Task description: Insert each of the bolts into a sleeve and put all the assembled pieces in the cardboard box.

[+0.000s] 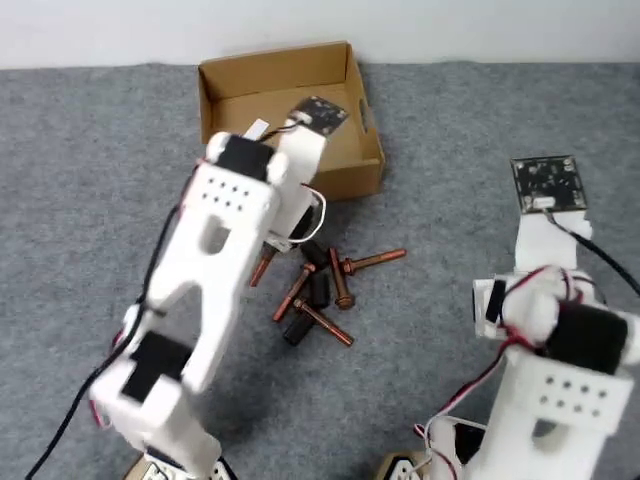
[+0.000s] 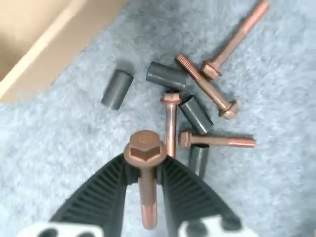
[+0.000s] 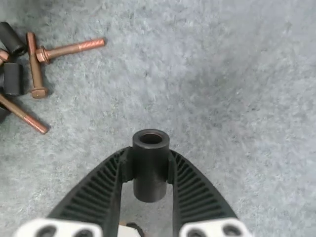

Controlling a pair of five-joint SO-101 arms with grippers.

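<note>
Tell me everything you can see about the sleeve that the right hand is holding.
The sleeve is a short, dark, matte tube, plastic or rubber by its look, with a thick wall and a round bore that is open and empty at the end facing the wrist camera. It sits clamped between the black ribbed fingers of the right hand, over the grey carpet, apart from the loose bolts.

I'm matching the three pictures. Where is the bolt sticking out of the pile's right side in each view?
High view: loose bolt at the pile's right edge, below the cardboard box's corner.
Left wrist view: loose bolt beyond the held bolt, opposite the box.
Right wrist view: loose bolt at the pile's edge, threads toward bare carpet.
Landmark: the neighbouring bolt at its head.
</note>
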